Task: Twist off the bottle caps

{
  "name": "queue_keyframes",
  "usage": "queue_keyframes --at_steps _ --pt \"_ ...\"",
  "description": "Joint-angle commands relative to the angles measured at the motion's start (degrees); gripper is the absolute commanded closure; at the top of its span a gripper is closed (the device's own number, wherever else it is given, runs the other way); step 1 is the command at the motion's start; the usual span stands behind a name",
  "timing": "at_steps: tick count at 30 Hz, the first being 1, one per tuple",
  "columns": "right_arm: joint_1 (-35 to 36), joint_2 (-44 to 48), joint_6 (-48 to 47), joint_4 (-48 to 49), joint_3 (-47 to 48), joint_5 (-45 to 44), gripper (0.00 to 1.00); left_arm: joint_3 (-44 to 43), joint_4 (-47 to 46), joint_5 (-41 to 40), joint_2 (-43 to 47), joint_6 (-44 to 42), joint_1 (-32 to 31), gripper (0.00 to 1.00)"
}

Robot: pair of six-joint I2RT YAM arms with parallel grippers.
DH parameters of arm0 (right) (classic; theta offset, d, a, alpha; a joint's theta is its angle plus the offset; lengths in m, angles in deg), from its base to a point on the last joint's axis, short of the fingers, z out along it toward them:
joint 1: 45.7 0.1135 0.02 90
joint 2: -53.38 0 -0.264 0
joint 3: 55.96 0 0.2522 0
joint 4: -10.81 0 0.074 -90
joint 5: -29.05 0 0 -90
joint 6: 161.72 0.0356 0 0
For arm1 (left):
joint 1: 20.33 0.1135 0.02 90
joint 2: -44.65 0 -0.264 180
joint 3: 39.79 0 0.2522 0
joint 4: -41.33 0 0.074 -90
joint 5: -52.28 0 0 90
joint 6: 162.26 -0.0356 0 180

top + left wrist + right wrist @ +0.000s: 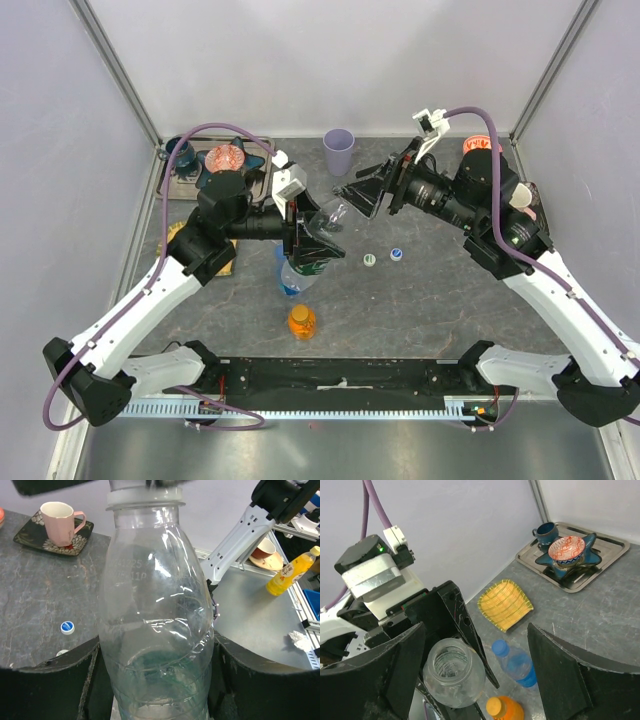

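My left gripper point(312, 240) is shut on a clear bottle point(325, 222) with a green band, holding it tilted above the table; the bottle fills the left wrist view point(155, 620) between the black fingers point(45, 685). Its mouth point(454, 664) is open, with no cap on it. My right gripper point(360, 195) is open and empty, its fingers point(560, 675) either side of the mouth without touching. A white-and-green cap point(369, 259) and a blue cap point(396, 254) lie on the table. A blue-label bottle point(289, 277) and a short orange bottle point(302, 321) stand capped. I see a fourth bottle, a yellow one.
A purple cup point(339, 150) stands at the back. A metal tray point(600, 560) with a blue cup and patterned bowl is at the back left, a yellow basket point(506, 604) beside it. A pink mug point(59, 522) on a dark saucer is at the right.
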Motion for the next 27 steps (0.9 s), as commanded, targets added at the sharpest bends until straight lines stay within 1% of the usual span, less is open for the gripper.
queue_keyframes --at_steps 1,3,6,7,9,10,12,13,15,19,21,24,25,27 --pt "0.1 0.8 -0.1 1.1 0.3 4.4 0.12 -3.4 -2.3 2.3 -0.2 1.0 -0.7 0.55" --pt "0.0 1.0 -0.3 1.0 -0.1 4.5 0.14 -3.6 -2.4 1.9 -0.3 1.0 -0.8 0.55" --pt "0.0 1.2 -0.3 0.9 -0.5 5.3 0.21 -3.7 -2.3 1.6 -0.4 0.7 -1.0 0.55" --pt "0.1 1.3 -0.4 0.9 -0.5 5.3 0.26 -3.8 -2.3 1.5 -0.6 0.7 -1.1 0.55" --pt "0.1 1.3 -0.2 0.8 -0.6 6.5 0.28 -4.0 -2.2 1.3 -0.7 0.7 -1.2 0.55" --pt "0.1 1.3 -0.3 0.9 -0.6 6.8 0.32 -4.1 -2.1 1.3 -0.7 0.6 -1.2 0.55" --pt "0.1 1.3 -0.2 0.8 -0.7 7.6 0.34 -4.3 -1.9 1.2 -0.9 0.3 -1.2 0.55" --pt "0.0 1.3 -0.2 0.7 -0.8 8.0 0.37 -4.4 -1.7 1.2 -0.9 0.2 -1.2 0.55" --pt "0.1 1.2 -0.2 0.7 -0.8 8.9 0.38 -4.7 -1.4 0.8 -1.2 0.0 -1.2 0.55" --pt "0.1 1.3 -0.1 0.6 -1.2 9.3 0.35 -4.8 -1.4 0.3 -1.6 -0.3 -1.2 0.55" --pt "0.1 1.3 -0.2 0.5 -1.3 9.4 0.35 -4.9 -1.4 0.2 -1.6 -0.4 -1.2 0.55" --pt "0.0 1.4 -0.3 0.3 -1.5 9.5 0.42 -5.0 -1.4 0.3 -1.9 -0.3 -1.2 0.55" --pt "0.0 1.3 -0.3 0.4 -1.6 9.7 0.51 -5.0 -1.4 0.3 -2.0 -0.4 -1.3 0.54" --pt "0.0 1.3 -0.5 0.3 -1.6 10.2 0.63 -4.9 -1.4 0.0 -1.8 -0.5 -1.3 0.53"
